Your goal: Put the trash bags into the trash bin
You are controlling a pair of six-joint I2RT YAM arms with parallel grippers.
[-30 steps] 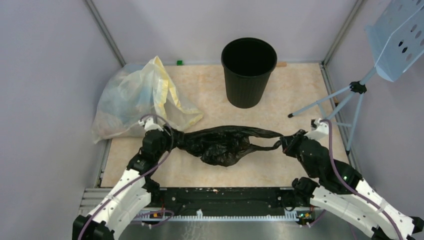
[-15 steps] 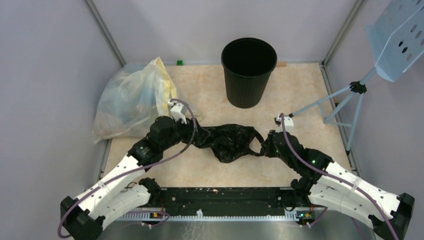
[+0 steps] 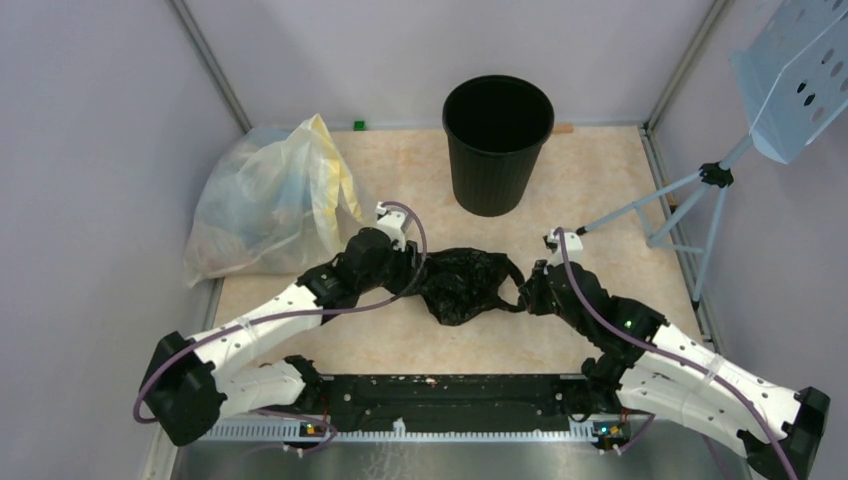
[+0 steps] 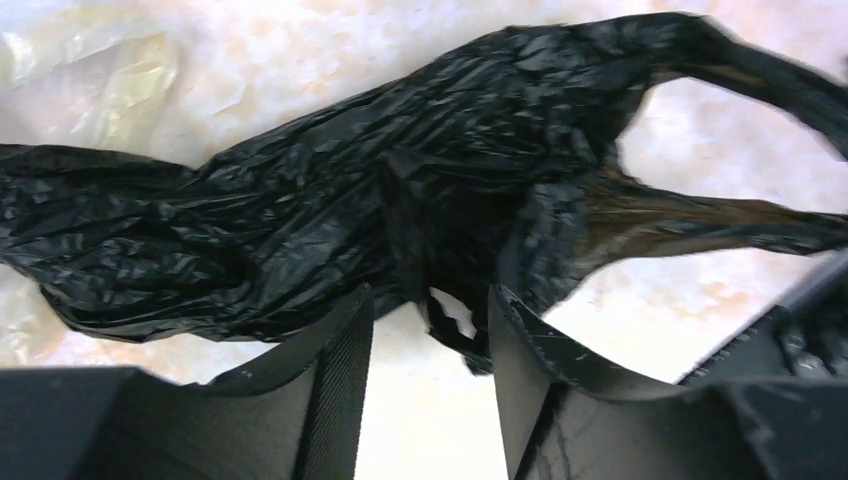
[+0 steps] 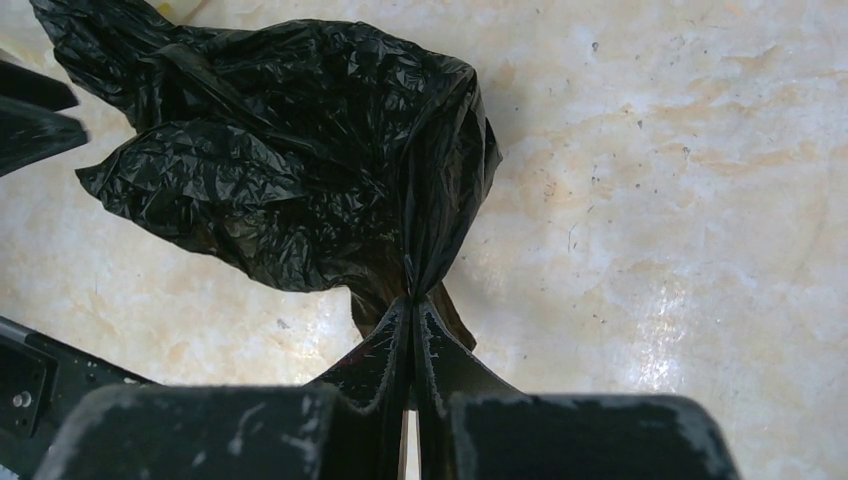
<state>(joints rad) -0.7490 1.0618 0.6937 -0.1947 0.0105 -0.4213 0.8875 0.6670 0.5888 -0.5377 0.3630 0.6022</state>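
The black crinkly trash bag (image 3: 462,285) lies bunched on the marble-patterned table between my two arms, in front of the trash bin (image 3: 497,145), which stands upright at the back centre. My left gripper (image 3: 412,268) is at the bag's left side. In the left wrist view the gripper (image 4: 430,295) is open, with the bag (image 4: 400,190) just past its fingertips and a thin strand hanging into the gap. My right gripper (image 3: 527,290) is shut on a pinched fold at the bag's right end, and the right wrist view shows that grip (image 5: 412,300) on the bag (image 5: 290,170).
A large translucent pale-yellow bag (image 3: 265,200) with stuff inside sits at the back left, close to my left arm. At the right a tripod stand (image 3: 700,190) carries a pale blue perforated plate (image 3: 800,75). A small green block (image 3: 358,125) lies by the back wall.
My left gripper has moved right, still open, at the bag's left side. My right gripper has moved left with its end, so the bag is bunched shorter.
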